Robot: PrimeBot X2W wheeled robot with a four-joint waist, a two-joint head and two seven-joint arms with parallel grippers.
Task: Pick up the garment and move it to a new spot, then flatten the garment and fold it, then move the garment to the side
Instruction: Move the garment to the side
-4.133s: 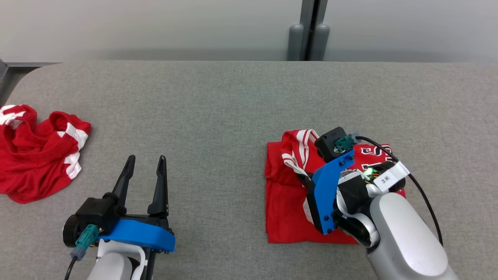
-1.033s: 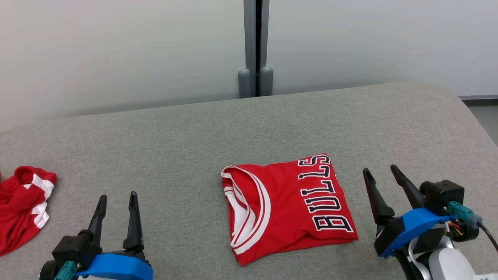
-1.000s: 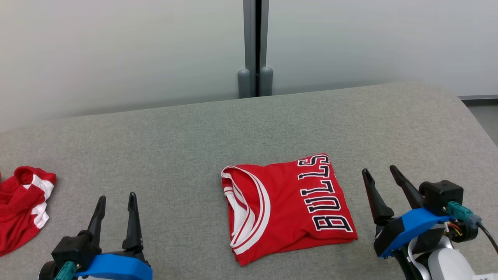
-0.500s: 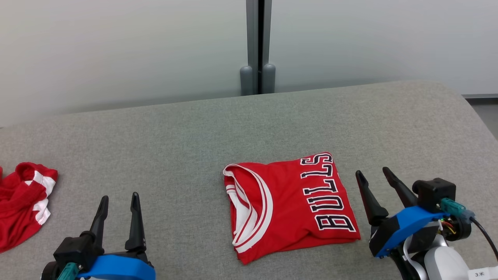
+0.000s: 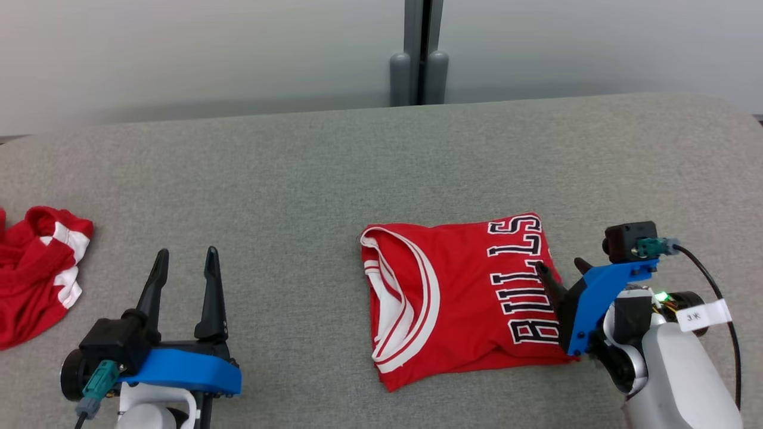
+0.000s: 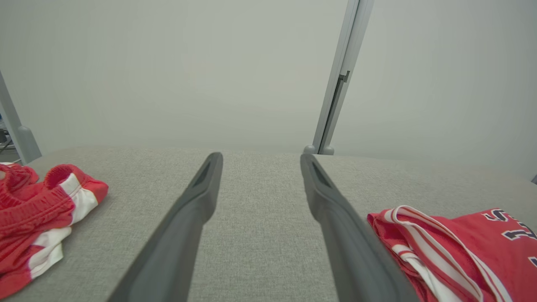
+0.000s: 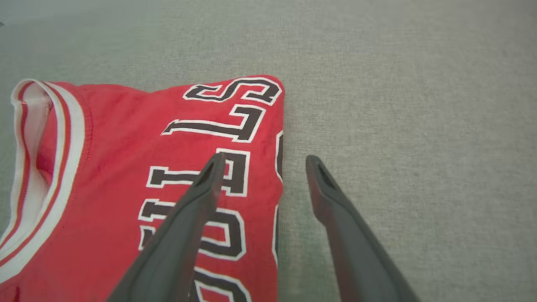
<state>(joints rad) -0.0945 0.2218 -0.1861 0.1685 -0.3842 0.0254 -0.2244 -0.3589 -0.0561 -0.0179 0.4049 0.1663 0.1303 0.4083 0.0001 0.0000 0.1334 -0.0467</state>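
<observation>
Cloth (image 5: 36, 268), crumpled red and white, lies far left on the grey surface (image 5: 286, 179), then the left hand (image 5: 186, 253), wide and empty, then the folded red Bulls jersey (image 5: 459, 298) right of centre, its right edge straddled by the wide-spread right hand (image 5: 559, 265).

My long dark fingers (image 7: 180, 235) look like matt plastic; the folded red jersey (image 5: 459, 310) is smooth cloth; the grey table covering (image 5: 268, 190), coarse matt weave.
</observation>
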